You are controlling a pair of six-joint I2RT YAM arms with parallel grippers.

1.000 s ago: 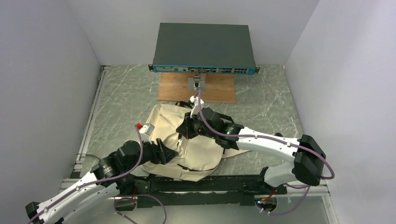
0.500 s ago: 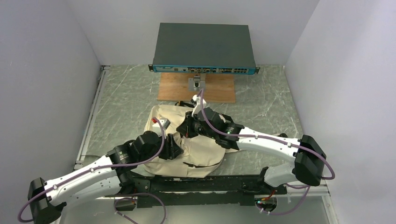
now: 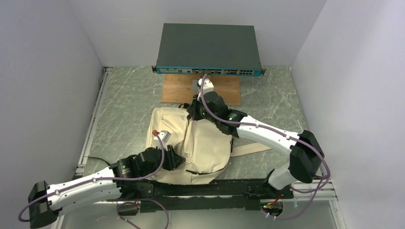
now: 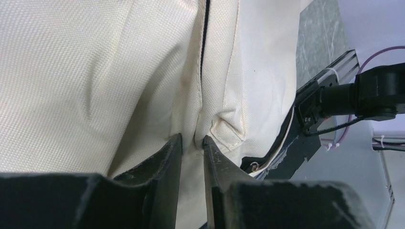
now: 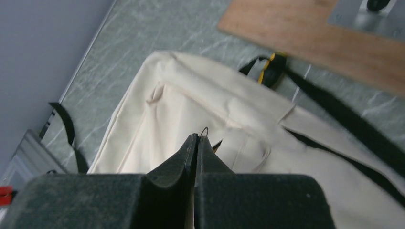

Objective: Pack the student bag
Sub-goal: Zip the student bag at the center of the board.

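The student bag (image 3: 203, 143) lies on the tabletop (image 3: 129, 100) before a wooden board (image 3: 224, 93). Wrist views alone show the left gripper (image 4: 189, 141) pinching its fabric and the right gripper (image 5: 197, 138) closed on a thin wire pull (image 5: 205, 130).

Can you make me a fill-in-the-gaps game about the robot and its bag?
The student bag lies on the green ___. The left pincer is pinching the ___. The right pincer is ___, not open. The board behind the bag is made of ___.
Missing words: table; bag; shut; wood.
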